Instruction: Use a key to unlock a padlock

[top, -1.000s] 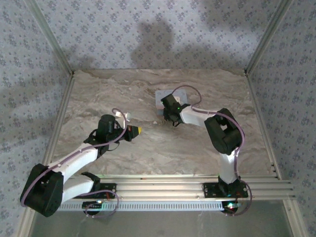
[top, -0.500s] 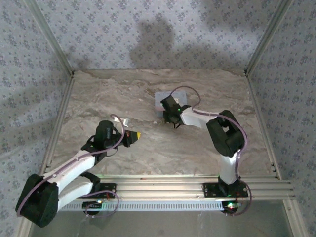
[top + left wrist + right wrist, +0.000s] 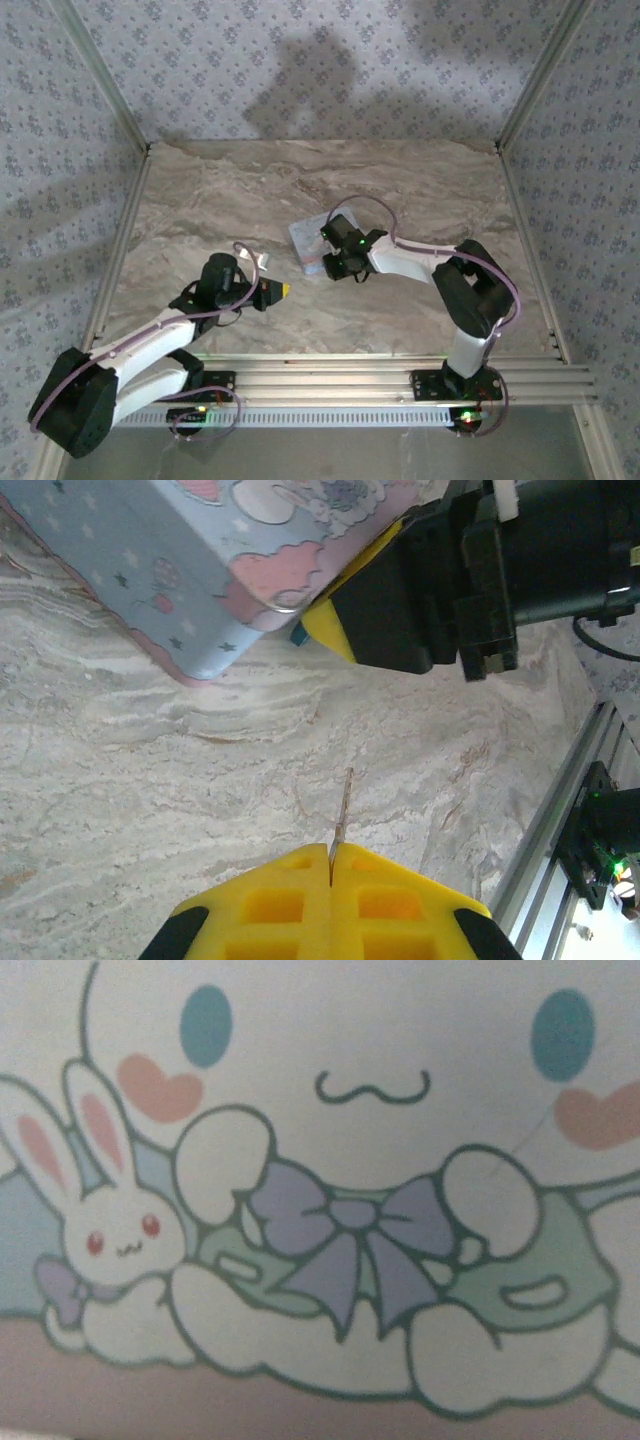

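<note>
In the left wrist view my left gripper [image 3: 331, 852] is shut on the key [image 3: 343, 805], a thin brass sliver that sticks out of its yellow fingertips over the marble. From above, the left gripper [image 3: 278, 291] points right toward the pale blue tin [image 3: 305, 243]. My right gripper [image 3: 335, 264] sits at the tin's near right corner. One of its yellow fingers [image 3: 362, 588] lies against the tin [image 3: 140, 570] beside a small metal loop [image 3: 283, 604]. A small dark-blue bit [image 3: 297, 635], apparently the padlock, peeks out under that finger. The right jaws stand slightly open.
The tin's cartoon lid [image 3: 330, 1200] lies close under the right wrist camera. An aluminium rail [image 3: 400, 368] runs along the table's near edge, with patterned walls at the back and sides. Bare marble [image 3: 200, 200] lies left and behind the tin.
The tin and my right gripper have moved together toward the front left, closer to the left gripper. The left arm has shifted slightly, with the key still gripped.
</note>
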Motion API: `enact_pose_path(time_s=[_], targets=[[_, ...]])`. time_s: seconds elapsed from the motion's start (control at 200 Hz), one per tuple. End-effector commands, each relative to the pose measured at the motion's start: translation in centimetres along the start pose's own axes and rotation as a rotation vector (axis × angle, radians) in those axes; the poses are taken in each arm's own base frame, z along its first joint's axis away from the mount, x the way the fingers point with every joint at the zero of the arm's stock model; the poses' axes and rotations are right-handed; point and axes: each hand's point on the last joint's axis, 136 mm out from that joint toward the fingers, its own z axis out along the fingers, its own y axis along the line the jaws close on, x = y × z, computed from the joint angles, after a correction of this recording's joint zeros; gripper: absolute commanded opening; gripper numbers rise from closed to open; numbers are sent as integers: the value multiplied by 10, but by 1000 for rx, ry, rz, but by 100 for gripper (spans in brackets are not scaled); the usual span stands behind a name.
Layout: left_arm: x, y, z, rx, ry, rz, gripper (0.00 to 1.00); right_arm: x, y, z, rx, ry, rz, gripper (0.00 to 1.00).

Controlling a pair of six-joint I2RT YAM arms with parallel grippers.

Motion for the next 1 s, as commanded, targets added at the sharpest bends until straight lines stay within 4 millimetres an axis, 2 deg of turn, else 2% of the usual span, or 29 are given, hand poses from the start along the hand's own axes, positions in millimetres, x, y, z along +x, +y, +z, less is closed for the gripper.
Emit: enact_pose_path(time_s=[0.0,0.26,0.63,0.705,0.794,0.994], targets=[[1,0,4,-4,6,12,0,3,-2,-12,10,-20,47,44],[1,-1,6,-6,14,14,0,-3,-7,-12,85,-106,97,48],[4,1,0,-27,6,16,0,-8,-9,10,141,-100,117,44],[5,2,-1,-31,5,20,0,-9,-9,13,141,-95,113,40],[6,2,-3,-34,7,22,0,-11,-6,13,135,-97,106,29],[6,1,-4,-36,3,25,0,-13,2,3,105,-101,92,9]])
